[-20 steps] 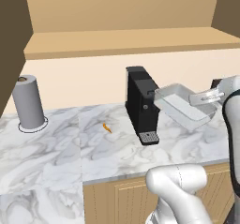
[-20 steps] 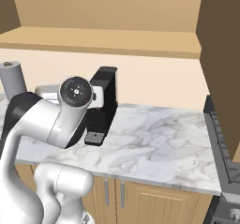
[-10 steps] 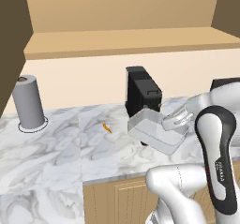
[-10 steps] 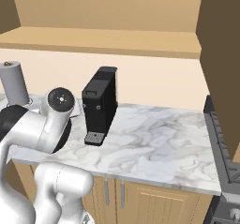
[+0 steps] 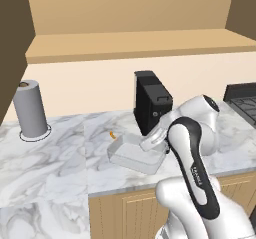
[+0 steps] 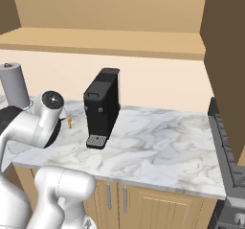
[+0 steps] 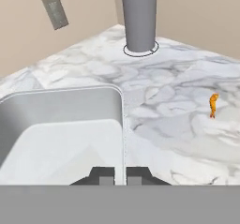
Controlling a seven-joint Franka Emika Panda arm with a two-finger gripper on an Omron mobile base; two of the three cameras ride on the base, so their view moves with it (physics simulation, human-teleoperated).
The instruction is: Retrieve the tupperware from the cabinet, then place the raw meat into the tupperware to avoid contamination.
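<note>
Tupperware [image 5: 134,155] hangs low over the marble counter [image 5: 55,158], clamped at its right rim by the gripper [image 7: 120,175], whose two dark tips are pinched together on the thin edge. The container is a shallow, translucent whitish-grey rectangle with rounded corners; its long axis runs roughly left to right along the counter, and it sits slightly tilted, the free left end pointing toward the paper-towel roll [image 5: 30,108]. In the hand view the rim [image 7: 123,124] runs straight away from the fingertips.

Raw meat [image 5: 113,135], a tiny orange-red sliver, lies on the counter just beyond the container's far left corner, apart from it; in the hand view it lies to the right of the rim [image 7: 213,105].

A black boxy coffee machine [image 5: 152,108] stands upright immediately behind the container. The roll, a tall grey cylinder, stands on a round base at the far left. The counter surface is white stone with grey veining, over tan wooden doors [image 6: 139,204].
</note>
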